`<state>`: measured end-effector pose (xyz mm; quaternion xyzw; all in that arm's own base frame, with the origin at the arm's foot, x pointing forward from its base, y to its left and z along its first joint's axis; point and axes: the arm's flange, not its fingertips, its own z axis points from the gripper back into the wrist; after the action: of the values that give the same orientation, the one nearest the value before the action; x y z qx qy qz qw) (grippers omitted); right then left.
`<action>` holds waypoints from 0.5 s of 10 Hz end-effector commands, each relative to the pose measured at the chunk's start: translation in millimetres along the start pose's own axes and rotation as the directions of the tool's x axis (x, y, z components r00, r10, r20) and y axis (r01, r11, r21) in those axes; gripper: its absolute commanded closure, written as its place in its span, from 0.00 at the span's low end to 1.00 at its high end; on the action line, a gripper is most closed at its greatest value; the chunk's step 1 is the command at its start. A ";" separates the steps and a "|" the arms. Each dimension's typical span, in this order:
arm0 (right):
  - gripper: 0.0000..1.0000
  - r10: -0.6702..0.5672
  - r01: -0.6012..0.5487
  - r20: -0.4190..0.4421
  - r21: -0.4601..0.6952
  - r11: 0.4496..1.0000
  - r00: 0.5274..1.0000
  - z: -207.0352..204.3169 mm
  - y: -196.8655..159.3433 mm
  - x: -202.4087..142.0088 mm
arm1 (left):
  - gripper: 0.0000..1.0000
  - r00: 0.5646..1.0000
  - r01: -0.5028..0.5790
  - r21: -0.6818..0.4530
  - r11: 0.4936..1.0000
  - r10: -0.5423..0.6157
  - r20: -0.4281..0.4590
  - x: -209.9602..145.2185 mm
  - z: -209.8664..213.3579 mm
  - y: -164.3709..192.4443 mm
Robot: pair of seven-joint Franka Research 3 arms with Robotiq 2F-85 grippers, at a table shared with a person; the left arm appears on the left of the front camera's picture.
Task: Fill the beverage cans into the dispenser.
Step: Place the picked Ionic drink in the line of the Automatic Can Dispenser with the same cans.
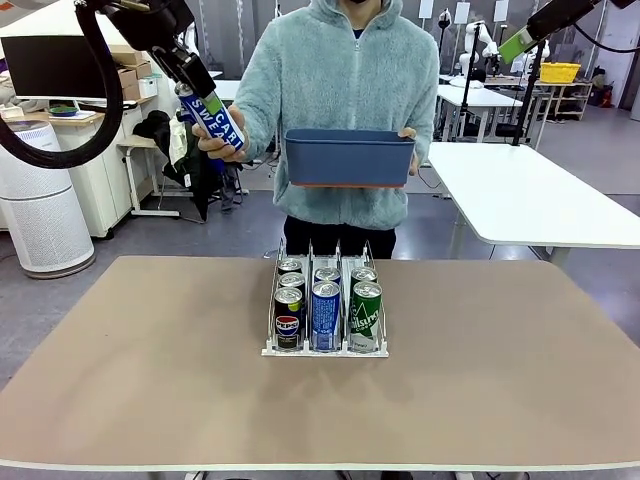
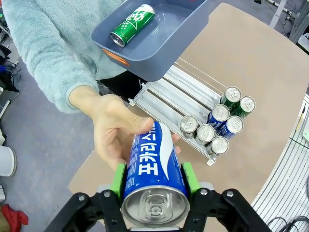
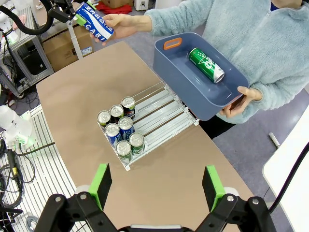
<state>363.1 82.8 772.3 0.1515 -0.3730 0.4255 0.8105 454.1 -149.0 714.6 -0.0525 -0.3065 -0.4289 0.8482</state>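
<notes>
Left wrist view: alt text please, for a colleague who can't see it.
The left gripper is shut on a blue-and-white can, with a person's hand cupping the can's far end. Behind them, a blue bin holds one green can, and the dispenser on the table holds seven cans.

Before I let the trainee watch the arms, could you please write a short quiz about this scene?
1. True or false: the right pincer holds something.
2. How many drinks lie in the blue bin? A one, B two, C none.
3. Fill in: the left pincer is shut on a can of ___ colour, which the person's hand also touches.
Key: 1 false, it is open and empty. 2 A, one green can. 3 blue.
</notes>
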 end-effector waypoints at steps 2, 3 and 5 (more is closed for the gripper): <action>0.00 -0.001 0.001 -0.001 0.002 1.000 1.000 -0.1 0.8 -1.2 | 0.95 1.000 0.011 0.005 1.000 -0.011 0.005 -2.9 2.8 2.4; 0.00 -0.001 0.001 -0.001 0.002 1.000 1.000 -0.1 0.8 -1.2 | 0.95 1.000 0.011 0.005 1.000 -0.011 0.005 -2.9 2.8 2.4; 0.00 -0.001 0.001 -0.001 0.002 1.000 1.000 -0.1 0.8 -1.2 | 0.95 1.000 0.011 0.005 1.000 -0.011 0.005 -2.9 2.8 2.4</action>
<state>363.1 82.8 772.3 0.1515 -0.3730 0.4255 0.8105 454.1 -149.0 714.6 -0.0525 -0.3065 -0.4289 0.8482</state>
